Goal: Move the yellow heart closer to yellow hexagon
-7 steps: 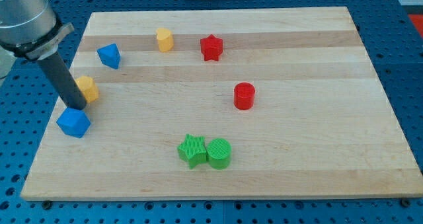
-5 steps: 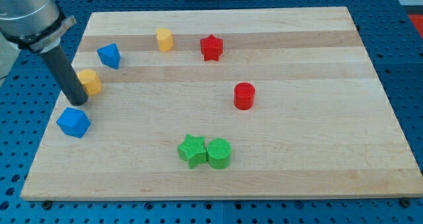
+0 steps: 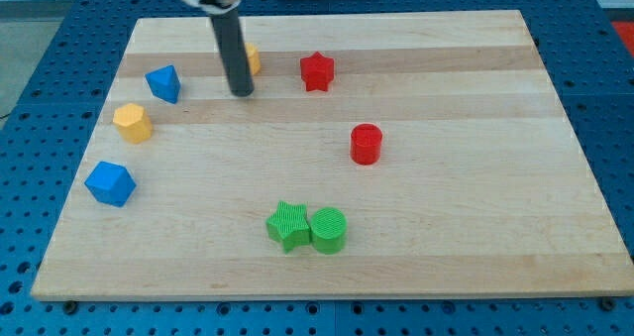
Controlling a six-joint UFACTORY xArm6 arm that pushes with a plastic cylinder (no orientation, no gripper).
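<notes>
The yellow heart [image 3: 253, 58] sits near the view's top, left of centre, mostly hidden behind my rod. The yellow hexagon [image 3: 132, 123] lies at the view's left, well below and left of the heart. My tip [image 3: 241, 92] rests on the board just below and slightly left of the yellow heart, close to it; I cannot tell whether it touches.
A blue block [image 3: 163, 83] lies between the heart and the hexagon. Another blue block [image 3: 110, 183] is at the lower left. A red star [image 3: 317, 71], a red cylinder [image 3: 367, 144], a green star [image 3: 288, 225] and a green cylinder [image 3: 328, 229] lie further right.
My rod has swung from beside the yellow hexagon at the view's left up and right to the yellow heart. The yellow hexagon has moved slightly up the view; no other block has visibly moved.
</notes>
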